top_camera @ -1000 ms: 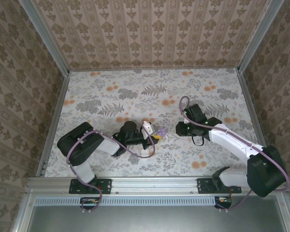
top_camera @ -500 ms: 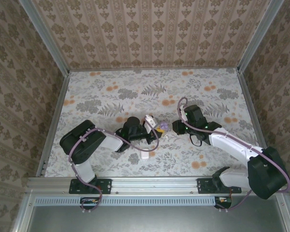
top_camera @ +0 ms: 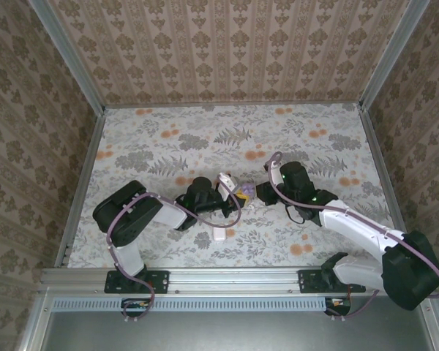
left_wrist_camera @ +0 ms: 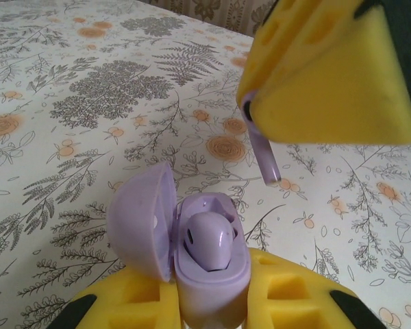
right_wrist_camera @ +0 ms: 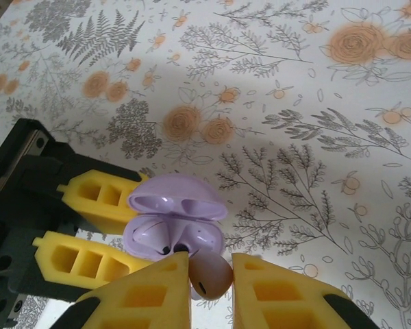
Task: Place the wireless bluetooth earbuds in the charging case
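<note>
Left gripper [left_wrist_camera: 212, 305]: pressed together on the lower body of the case, one yellow pad on each side, holding it just above the table.
Right gripper [right_wrist_camera: 211, 275]: pinching the held earbud between its yellow fingertips, hanging close over the case with its fingers pointing at the left gripper.
Table [top_camera: 168, 139]: pale cloth printed with grey ferns and orange flowers, both arms reaching to its middle.
Walls [top_camera: 234, 51]: beige patterned panels on three sides, well apart from the grippers.
Case [left_wrist_camera: 222, 282]: small, glossy and purple, with its lid open; it sits at the middle of the table between the two grippers.
Lid [left_wrist_camera: 140, 219]: stands upright on its hinge at one side of the case, hollow side facing the wells.
White piece [top_camera: 219, 234]: small, lies on the table just beside the left arm, on its near side; what it is cannot be told.
Seated earbud [left_wrist_camera: 209, 247]: purple, rests in a well of the case next to the lid.
Held earbud [right_wrist_camera: 212, 274]: purple, at the open edge of the case opposite the lid; its stem [left_wrist_camera: 264, 154] points down; whether it touches the case cannot be told.
</note>
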